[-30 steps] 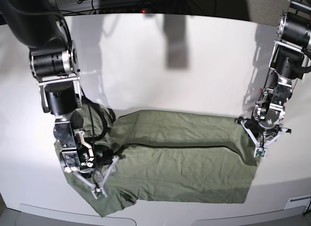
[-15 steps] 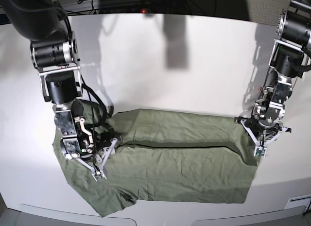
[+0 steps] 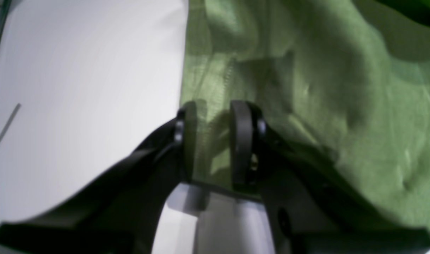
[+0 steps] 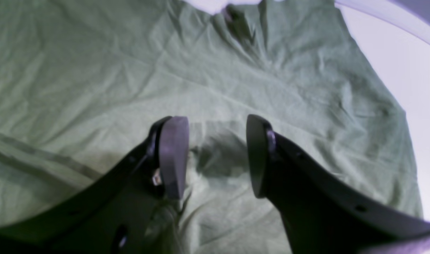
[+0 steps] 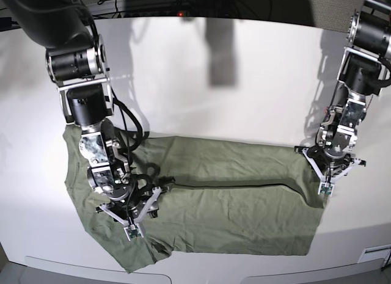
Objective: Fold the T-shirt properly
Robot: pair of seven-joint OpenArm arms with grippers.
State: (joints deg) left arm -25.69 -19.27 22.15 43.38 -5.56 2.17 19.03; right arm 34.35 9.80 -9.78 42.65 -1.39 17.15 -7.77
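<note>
On base view whole T-shirt (image 5: 232, 204), wrist views only cloth

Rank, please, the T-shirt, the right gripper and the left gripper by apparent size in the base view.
1. T-shirt, by far the largest.
2. Right gripper and left gripper: similar; not ranked.

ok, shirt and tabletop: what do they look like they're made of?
T-shirt: olive-green woven or knit cloth, likely cotton, matte; it creases softly, and a stitched hem shows in the left wrist view. Table: smooth white surface, probably laminate or painted board, slightly satin; it shows soft shadows and no grain.
</note>
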